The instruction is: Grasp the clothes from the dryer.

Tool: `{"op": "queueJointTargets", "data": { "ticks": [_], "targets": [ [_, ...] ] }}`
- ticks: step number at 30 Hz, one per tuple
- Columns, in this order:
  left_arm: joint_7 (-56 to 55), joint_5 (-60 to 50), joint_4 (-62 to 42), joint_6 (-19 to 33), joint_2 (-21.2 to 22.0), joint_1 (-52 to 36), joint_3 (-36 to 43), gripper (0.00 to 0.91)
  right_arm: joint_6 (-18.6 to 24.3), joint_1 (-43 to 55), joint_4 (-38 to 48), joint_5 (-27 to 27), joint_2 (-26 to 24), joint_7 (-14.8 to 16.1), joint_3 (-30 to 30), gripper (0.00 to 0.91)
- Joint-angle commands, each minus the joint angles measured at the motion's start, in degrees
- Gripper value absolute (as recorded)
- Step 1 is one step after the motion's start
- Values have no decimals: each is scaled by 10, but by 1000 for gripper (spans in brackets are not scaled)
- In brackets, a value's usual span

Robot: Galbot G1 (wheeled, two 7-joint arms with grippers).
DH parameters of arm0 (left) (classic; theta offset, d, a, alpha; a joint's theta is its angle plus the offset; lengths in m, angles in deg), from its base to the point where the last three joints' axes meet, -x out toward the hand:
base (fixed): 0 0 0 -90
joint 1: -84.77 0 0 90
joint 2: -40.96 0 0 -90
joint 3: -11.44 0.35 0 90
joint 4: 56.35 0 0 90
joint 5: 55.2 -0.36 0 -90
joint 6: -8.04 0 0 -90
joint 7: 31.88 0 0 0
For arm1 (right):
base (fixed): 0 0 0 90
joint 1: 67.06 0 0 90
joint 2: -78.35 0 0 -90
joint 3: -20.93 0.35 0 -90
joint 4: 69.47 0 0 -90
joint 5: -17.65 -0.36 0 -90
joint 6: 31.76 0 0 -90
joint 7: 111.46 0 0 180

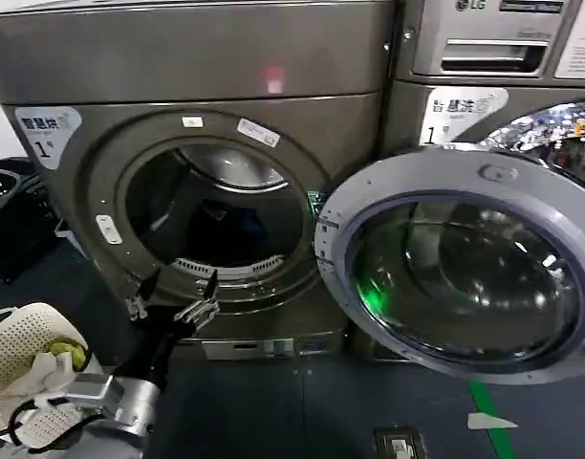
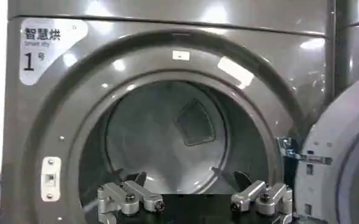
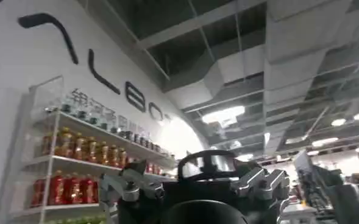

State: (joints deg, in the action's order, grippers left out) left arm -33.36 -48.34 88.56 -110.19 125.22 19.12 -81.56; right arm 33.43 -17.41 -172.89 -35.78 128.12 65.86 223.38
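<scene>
The dryer (image 1: pixel 178 67) is a bronze-grey machine with a "1" sticker (image 1: pixel 46 129), and its round port is open. A dark bluish shape deep in the drum, the clothes (image 1: pixel 240 228), is hard to make out. My left gripper (image 1: pixel 182 282) is open just in front of the port's lower rim, near the ribbed lint grille (image 1: pixel 226 270), and holds nothing. In the left wrist view the left gripper (image 2: pixel 188 179) faces the dryer (image 2: pixel 167 24) and its bare steel drum. My right gripper (image 3: pixel 191 170) is open, away from the machine, pointing up at a ceiling.
The dryer's round glass door (image 1: pixel 455 258) hangs open to the right, in front of a second machine (image 1: pixel 484 57) with a drawer panel. A white perforated basket (image 1: pixel 20 335) with pale and yellow-green laundry sits at lower left. A black basket (image 1: pixel 6 206) stands farther left.
</scene>
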Motion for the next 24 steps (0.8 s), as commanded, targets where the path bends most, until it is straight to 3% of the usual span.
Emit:
{"op": "queueJointTargets", "data": {
  "ticks": [1, 24],
  "targets": [
    [0, 0, -2, 0, 0, 0, -2, 907, -1, 1, -2, -1, 1, 2, 0, 907],
    [2, 0, -3, -1, 0, -2, -3, 907, 5, 2, 8, 0, 1, 0, 3, 907]
  ]
}}
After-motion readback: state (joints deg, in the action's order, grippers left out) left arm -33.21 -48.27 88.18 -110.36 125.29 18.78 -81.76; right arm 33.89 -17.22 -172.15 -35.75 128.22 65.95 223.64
